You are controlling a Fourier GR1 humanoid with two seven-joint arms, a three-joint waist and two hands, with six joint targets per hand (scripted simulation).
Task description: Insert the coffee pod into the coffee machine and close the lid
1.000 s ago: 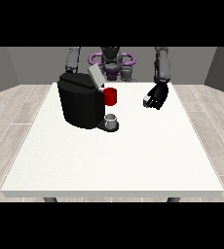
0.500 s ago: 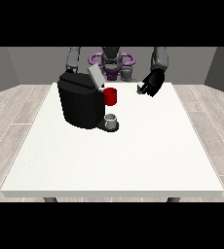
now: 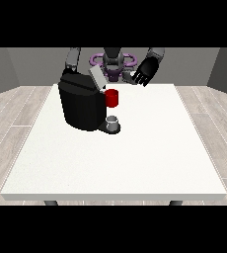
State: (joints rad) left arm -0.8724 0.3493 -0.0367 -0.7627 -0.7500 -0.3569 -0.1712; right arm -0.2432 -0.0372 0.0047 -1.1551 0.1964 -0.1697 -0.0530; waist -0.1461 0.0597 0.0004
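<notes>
Hovering above the counter's [image 3: 135, 158] far edge, the robot hand at the view's right [image 3: 145, 72] hangs up and to the right of the machine [image 3: 83, 101], its fingers spread and pointing down; whether it carries anything I cannot tell. No other robot hand shows; only an arm rises behind the machine. The machine's lid [image 3: 96, 77] stands tilted open at its top right corner. Just below the lid sits a red thing at the machine [image 3: 112, 98], and under that, at the machine's foot, a grey thing [image 3: 113, 121] I cannot tell for the pod. By my reading the step is the approach to the open lid; next calls for rising further leftward toward it.
</notes>
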